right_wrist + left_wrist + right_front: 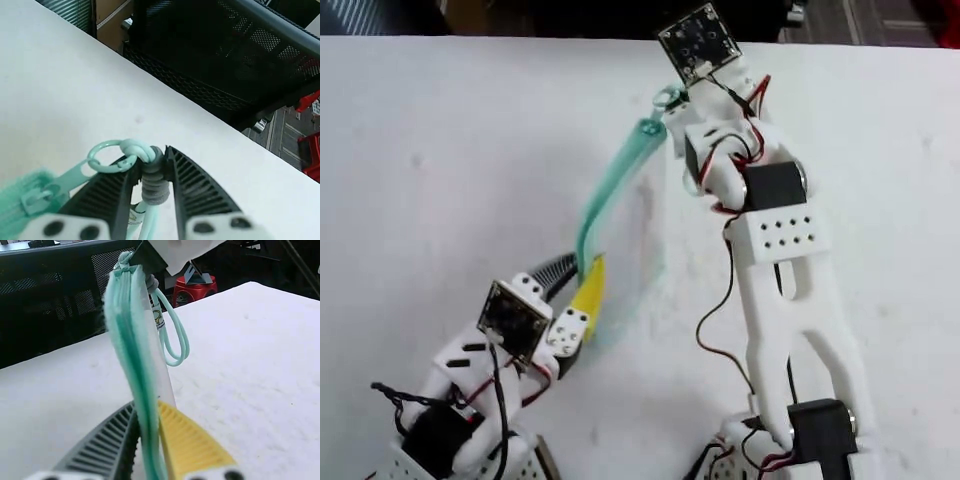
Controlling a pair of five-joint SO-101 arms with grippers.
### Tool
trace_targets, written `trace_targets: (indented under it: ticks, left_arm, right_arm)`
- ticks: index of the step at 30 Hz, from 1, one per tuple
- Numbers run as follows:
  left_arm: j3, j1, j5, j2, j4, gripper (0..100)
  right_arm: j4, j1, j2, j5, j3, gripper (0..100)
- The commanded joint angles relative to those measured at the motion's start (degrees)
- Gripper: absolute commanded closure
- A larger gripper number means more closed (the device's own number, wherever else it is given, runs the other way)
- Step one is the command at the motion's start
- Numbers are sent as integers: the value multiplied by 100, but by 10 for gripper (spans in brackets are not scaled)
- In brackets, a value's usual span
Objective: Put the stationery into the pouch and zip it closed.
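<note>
The clear pouch (638, 235) with a teal zipper edge (610, 185) hangs stretched between both arms above the white table. My left gripper (582, 283) is shut on the near end of the pouch (132, 365), which is pinched between its grey finger (100, 450) and yellow finger (192, 445). At the far end, my right gripper (676, 104) is shut on the zipper pull cord (151, 181), its black fingers (195, 182) clamping the grey bead. The teal ring (104, 155) and slider (37, 197) sit just beside it. A teal cord loop (175, 340) dangles from the pull.
The white table (440, 160) spreads wide to the left and right of the arms. A black mesh barrier (220, 65) stands beyond the table's far edge. A red object (197, 287) sits on the floor behind.
</note>
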Motion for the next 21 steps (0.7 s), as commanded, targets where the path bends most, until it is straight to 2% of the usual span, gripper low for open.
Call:
trace_targets:
  ticks: [1,21]
  left_arm:
    - [-246,92,-44,-75,237,980]
    - [-237,92,-44,-75,211,980]
  right_arm:
    - [-119,787,136,246,-264,981]
    - [-110,945,145,273,-273,981]
